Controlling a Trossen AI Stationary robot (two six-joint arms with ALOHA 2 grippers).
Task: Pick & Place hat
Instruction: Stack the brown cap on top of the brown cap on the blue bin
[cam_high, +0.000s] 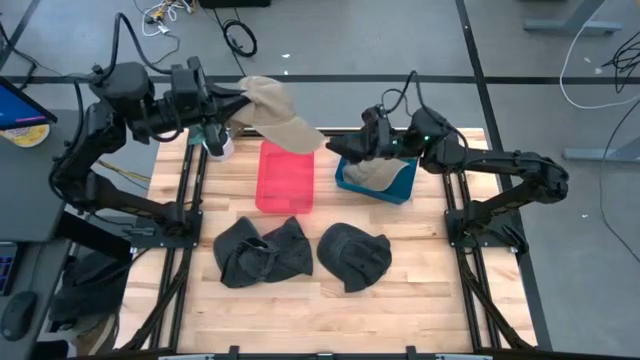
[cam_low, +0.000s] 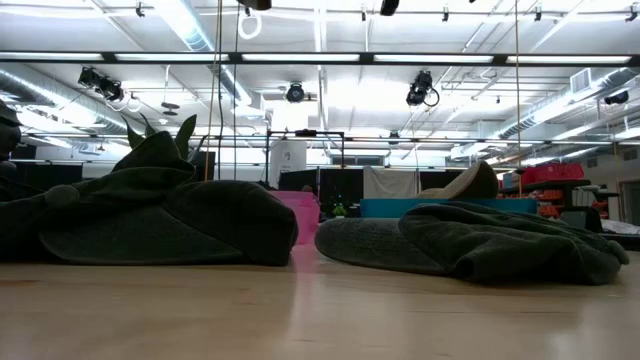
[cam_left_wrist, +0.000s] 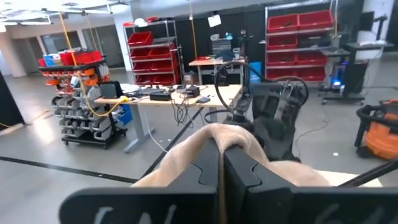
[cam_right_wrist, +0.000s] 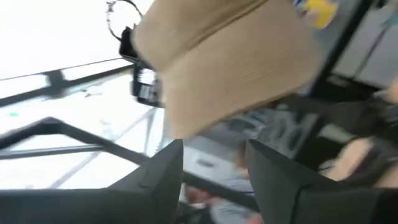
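While its fingers stand pressed together on a fold of fabric, the left gripper (cam_high: 232, 108) holds a tan hat (cam_high: 275, 113) up in the air, the crown bunched over the fingertips (cam_left_wrist: 214, 163) and the brim hanging out ahead of the jaws toward the other arm.

Item, right gripper (cam_high: 350, 148): fingers (cam_right_wrist: 163, 171) parted with a clear gap between them, nothing inside; the tan hat's brim hangs just beyond the tips, not touching as far as can be told.

Item, white cup (cam_high: 219, 147): below the left gripper, at the table's edge.

Item, pink bin (cam_high: 285, 177): beneath and just past the held hat, between the two grippers; no contents visible.

Item, blue bin (cam_high: 400, 184): directly under the right gripper; holds a second tan hat (cam_high: 378, 176), partly hidden by the arm.

Item, dark hat, left (cam_high: 262, 250): crumpled on the wooden table (cam_high: 400, 290), well beyond the pink bin from the grippers, toward the table's near edge.

Item, dark hat, right (cam_high: 353, 255): just beside the first, apart from both bins. Low view shows both dark hats (cam_low: 160, 215) (cam_low: 480, 245) lying on the wood.
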